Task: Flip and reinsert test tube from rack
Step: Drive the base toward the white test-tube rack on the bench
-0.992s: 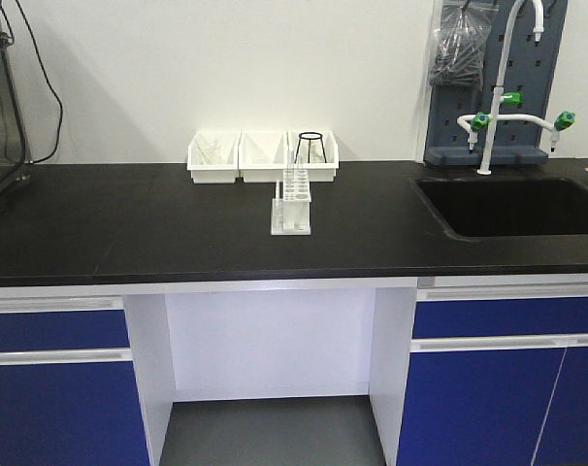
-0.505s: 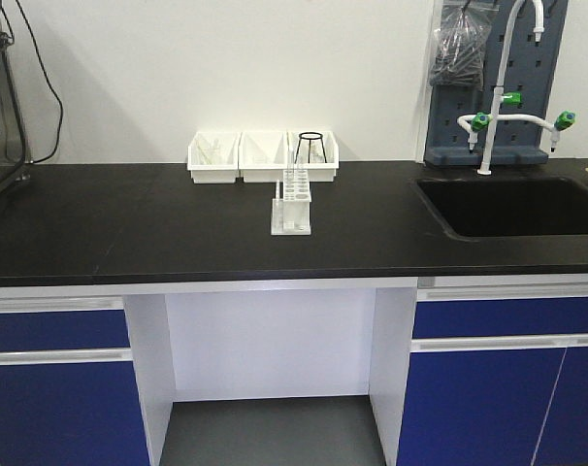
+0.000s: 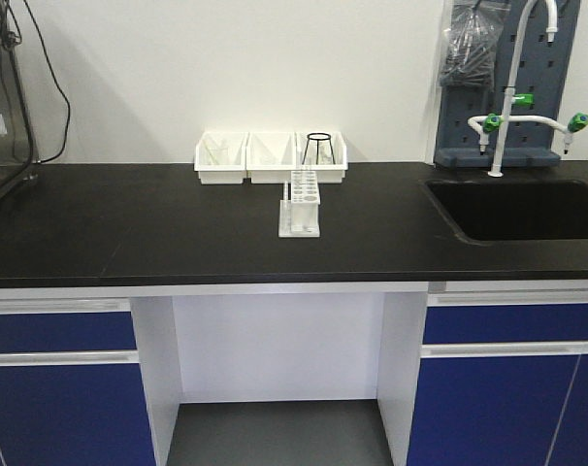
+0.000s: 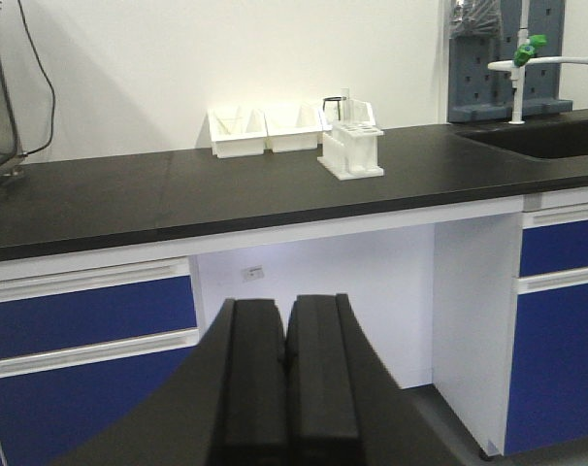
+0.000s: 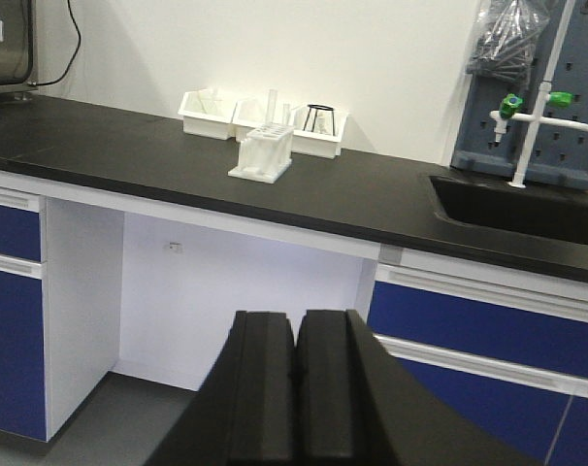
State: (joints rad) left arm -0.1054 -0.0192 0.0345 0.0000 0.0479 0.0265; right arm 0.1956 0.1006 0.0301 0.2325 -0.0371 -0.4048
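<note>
The white two-tier rack [image 3: 300,206] stands on the black counter [image 3: 158,233], in front of the white bins. It also shows in the left wrist view [image 4: 350,150] and the right wrist view [image 5: 262,153]. A slender clear test tube [image 4: 345,105] stands upright in the rack, its top above the rack [image 5: 272,107]. A second tube is too faint to tell apart. My left gripper [image 4: 285,309] is shut and empty, a little above counter height and far in front of the rack. My right gripper [image 5: 296,320] is also shut and empty, low and far in front of the rack. Neither shows in the front view.
Three white bins [image 3: 270,158] stand by the wall behind the rack; the right one holds a black wire stand [image 3: 318,147]. A sink [image 3: 517,209] with a white faucet [image 3: 507,107] lies at the right. A clear case with cables [image 3: 3,107] stands far left. Blue cabinets [image 3: 56,388] flank the knee space.
The whole front view has shifted a little to the right and down, as if the camera moved. Nothing on the counter has moved.
</note>
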